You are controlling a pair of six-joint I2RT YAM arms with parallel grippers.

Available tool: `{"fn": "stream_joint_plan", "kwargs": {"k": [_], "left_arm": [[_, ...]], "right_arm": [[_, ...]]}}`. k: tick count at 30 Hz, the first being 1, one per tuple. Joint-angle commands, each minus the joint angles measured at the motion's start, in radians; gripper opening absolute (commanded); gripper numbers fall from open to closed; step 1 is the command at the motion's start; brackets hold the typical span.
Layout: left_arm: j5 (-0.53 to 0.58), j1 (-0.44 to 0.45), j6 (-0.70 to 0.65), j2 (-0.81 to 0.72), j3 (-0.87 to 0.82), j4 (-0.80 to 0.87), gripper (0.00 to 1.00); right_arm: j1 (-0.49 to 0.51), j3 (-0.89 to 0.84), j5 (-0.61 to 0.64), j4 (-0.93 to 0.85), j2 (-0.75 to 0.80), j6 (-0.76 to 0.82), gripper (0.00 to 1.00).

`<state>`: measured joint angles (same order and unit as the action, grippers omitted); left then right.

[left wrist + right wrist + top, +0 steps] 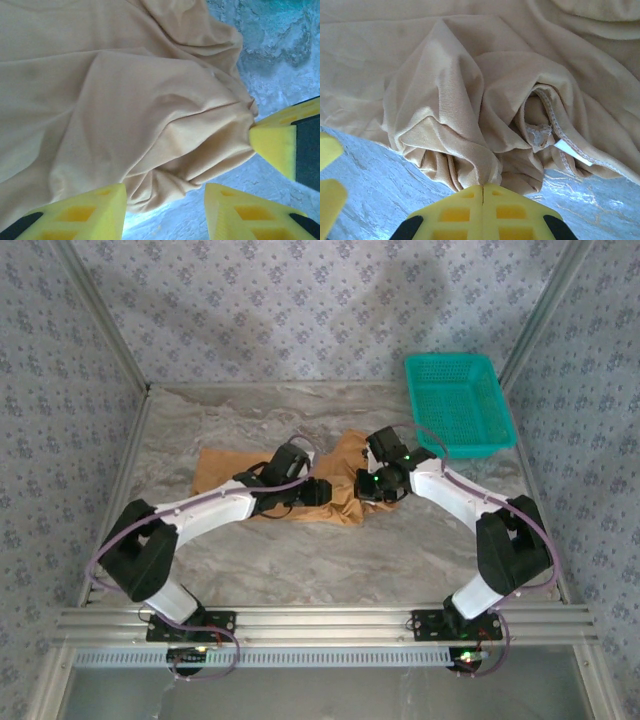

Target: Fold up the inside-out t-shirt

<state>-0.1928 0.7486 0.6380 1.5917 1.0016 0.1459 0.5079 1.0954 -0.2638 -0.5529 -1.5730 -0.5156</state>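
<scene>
Marbled tabletop (330, 560) boxed in by patterned walls (300, 300), with a teal basket (452, 362) at the far right corner, well apart from the work. Mid-table, between the two arms: t-shirt (222, 470), tan and rumpled, flat toward the left, heaped into folds toward the right, nowhere near folded. From the right wrist: right gripper (483, 191) clenched tight, yellow fingers pressed together on a bunched fold at the near edge of the cloth, with the white label (572, 151) and a stitched hem just beside it to the right. From the left wrist: left gripper (165, 192) released, jaws apart with bare table in the gap and a bulge of fabric just ahead of the tips, not pinched. Risks, judging from this: lifting on the single right-hand pinch, likely to drag the heap into a tighter knot instead of spreading it; closing the left jaws here, likely to catch several layers at once and lock in the wrong fold; grippers close together, so a possible finger-to-finger bump; shallow pinch at the fingertips, liable to slip under any sideways pull.
</scene>
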Motion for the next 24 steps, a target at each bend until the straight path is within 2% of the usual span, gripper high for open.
{"fn": "stream_joint_plan", "kwargs": {"k": [1, 6, 9, 10, 11, 12, 14, 19, 24], "left_arm": [[-0.065, 0.009, -0.010, 0.083, 0.029, -0.012, 0.44], [-0.056, 0.012, -0.026, 0.176, 0.079, 0.026, 0.48], [-0.004, 0.014, -0.045, 0.234, 0.130, 0.078, 0.46], [0.008, 0.013, -0.051, 0.252, 0.149, 0.096, 0.38], [0.007, 0.013, -0.057, 0.261, 0.167, 0.108, 0.23], [-0.002, 0.008, -0.061, 0.267, 0.185, 0.123, 0.13], [-0.002, 0.007, -0.071, 0.251, 0.214, 0.166, 0.00], [0.025, -0.013, -0.087, 0.111, 0.220, 0.251, 0.00], [0.029, -0.044, -0.079, -0.029, 0.139, 0.240, 0.00]], "right_arm": [[-0.009, 0.000, -0.023, 0.011, 0.014, -0.011, 0.00], [-0.016, 0.003, -0.024, 0.005, 0.031, -0.015, 0.00], [-0.018, 0.000, -0.027, 0.007, 0.040, -0.018, 0.00], [-0.017, 0.000, -0.026, 0.007, 0.042, -0.016, 0.00], [-0.020, -0.004, -0.023, 0.004, 0.044, -0.015, 0.00], [-0.022, -0.006, -0.020, 0.002, 0.044, -0.014, 0.00], [-0.033, -0.019, -0.011, -0.006, 0.044, -0.007, 0.00], [-0.103, -0.093, 0.063, -0.007, 0.039, -0.002, 0.00], [-0.168, -0.171, 0.132, -0.003, 0.030, -0.003, 0.00]]}}
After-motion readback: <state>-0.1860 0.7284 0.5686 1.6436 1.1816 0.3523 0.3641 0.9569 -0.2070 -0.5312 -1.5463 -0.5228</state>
